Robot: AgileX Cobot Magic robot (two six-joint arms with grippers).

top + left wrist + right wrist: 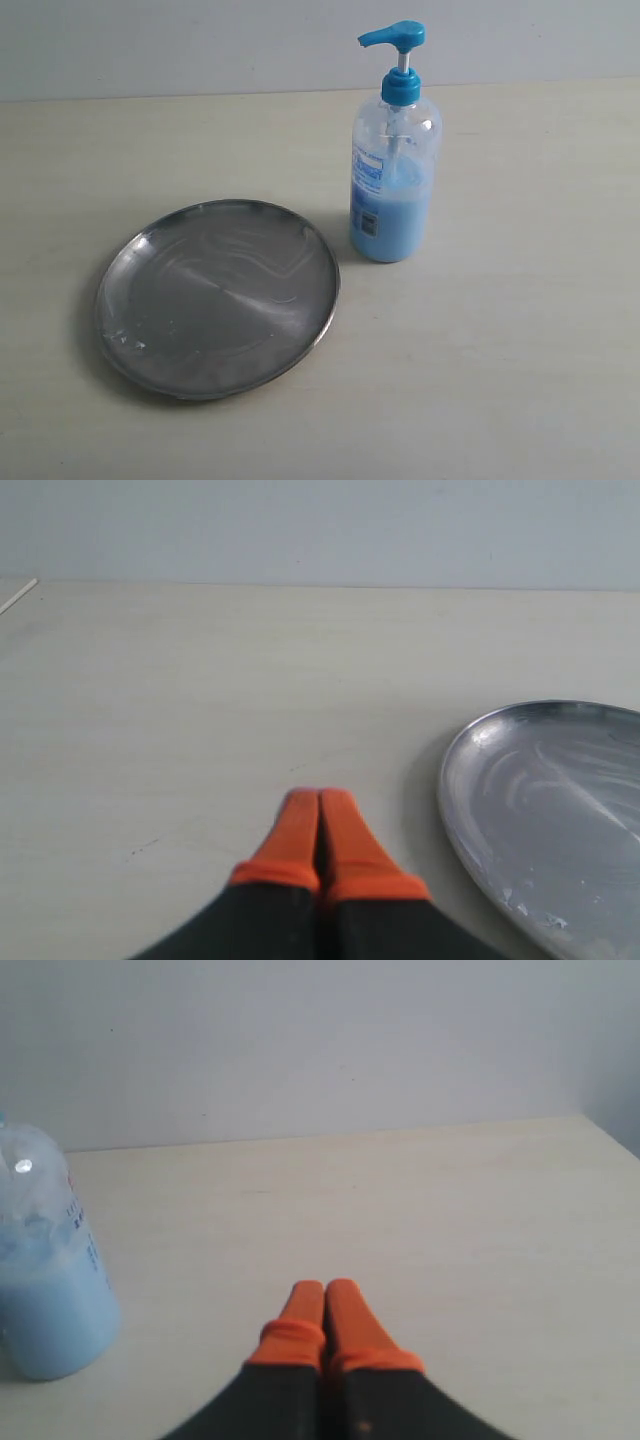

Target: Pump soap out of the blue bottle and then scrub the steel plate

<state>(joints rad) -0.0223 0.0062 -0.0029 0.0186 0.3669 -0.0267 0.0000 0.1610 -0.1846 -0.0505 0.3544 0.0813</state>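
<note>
Steel plate [215,300] sits on tabletop [520,350] in ext view, blue bottle [393,190] upright just beside its rim; bottle prob light, slick, tippy: press pump head [392,37] from above. L wrist view: left hand [318,800] closed, empty, near plate. R wrist view: right hand [325,1290] closed, empty, near bottle.

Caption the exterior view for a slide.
The blue bottle, partly full of soap, stands upright close beside the steel plate on a pale table.

The blue bottle [394,160] stands beside the steel plate [217,297].
</note>
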